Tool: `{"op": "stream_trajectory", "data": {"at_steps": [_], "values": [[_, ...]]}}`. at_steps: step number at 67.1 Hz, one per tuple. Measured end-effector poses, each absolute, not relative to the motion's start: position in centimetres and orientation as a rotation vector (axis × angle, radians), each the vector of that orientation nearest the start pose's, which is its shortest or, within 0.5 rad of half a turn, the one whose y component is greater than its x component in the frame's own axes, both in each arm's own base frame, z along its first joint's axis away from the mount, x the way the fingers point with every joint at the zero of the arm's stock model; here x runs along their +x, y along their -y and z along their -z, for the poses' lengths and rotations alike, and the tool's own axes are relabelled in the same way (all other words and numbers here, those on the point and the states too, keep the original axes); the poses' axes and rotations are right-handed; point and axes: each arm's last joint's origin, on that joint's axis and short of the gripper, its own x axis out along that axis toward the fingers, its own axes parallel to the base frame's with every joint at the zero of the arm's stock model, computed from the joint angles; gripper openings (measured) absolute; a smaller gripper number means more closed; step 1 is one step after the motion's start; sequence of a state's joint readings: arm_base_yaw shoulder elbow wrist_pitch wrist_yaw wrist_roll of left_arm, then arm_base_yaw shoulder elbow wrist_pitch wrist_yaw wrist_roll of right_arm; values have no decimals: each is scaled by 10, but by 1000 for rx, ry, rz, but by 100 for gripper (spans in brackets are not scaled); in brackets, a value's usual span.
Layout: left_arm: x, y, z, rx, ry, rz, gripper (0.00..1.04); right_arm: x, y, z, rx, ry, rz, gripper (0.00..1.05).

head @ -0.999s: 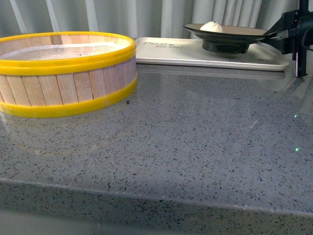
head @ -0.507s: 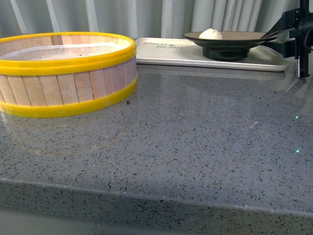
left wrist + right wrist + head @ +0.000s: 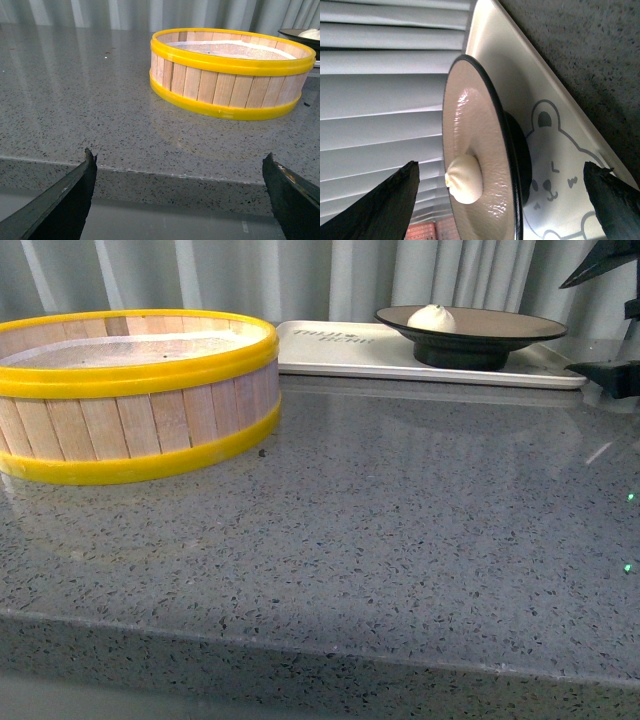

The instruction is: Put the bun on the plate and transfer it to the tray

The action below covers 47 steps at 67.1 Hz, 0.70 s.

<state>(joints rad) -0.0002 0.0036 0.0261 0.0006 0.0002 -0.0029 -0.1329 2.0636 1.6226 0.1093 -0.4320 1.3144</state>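
One moment ago the right gripper (image 3: 603, 322) was clamped on the plate's rim; now its jaws are spread wide and pulled clear, so the plate (image 3: 470, 326) stands on the tray (image 3: 350, 348) by itself. The bun (image 3: 431, 317) sits on the plate, just off-centre. That looks like task complete! The left gripper (image 3: 180, 195) hangs open, well back from the plate, with the steamer basket (image 3: 230, 75) between them.

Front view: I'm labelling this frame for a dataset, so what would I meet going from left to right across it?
Wooden steamer basket with yellow rims → off-white tray → white bun on the dark plate → right tool at the frame's edge.
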Motion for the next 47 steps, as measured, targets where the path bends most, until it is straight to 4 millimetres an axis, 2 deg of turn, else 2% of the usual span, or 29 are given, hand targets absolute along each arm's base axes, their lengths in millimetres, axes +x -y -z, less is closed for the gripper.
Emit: {"op": "stream_trajectory", "data": {"at_steps": [12,20,24,30,36,41,43,47], "values": [[96,0,-172,-3,23,0,98,434,70,-276,1314,-365,4,96],[96,0,-172,-3,23,0,98,388,93,-286,1181,-256,120,96],[96,0,-172,-3,23,0,98,357,104,-287,1083,-187,227,96],[96,0,-172,-3,23,0,98,304,117,-286,841,-66,407,96],[96,0,-172,-3,23,0,98,243,125,-279,526,9,574,96],[96,0,-172,-3,23,0,98,210,129,-269,343,31,651,96],[96,0,-172,-3,23,0,98,192,130,-259,220,10,684,96],[96,0,-172,-3,23,0,98,173,130,-243,85,-24,719,96]]}}
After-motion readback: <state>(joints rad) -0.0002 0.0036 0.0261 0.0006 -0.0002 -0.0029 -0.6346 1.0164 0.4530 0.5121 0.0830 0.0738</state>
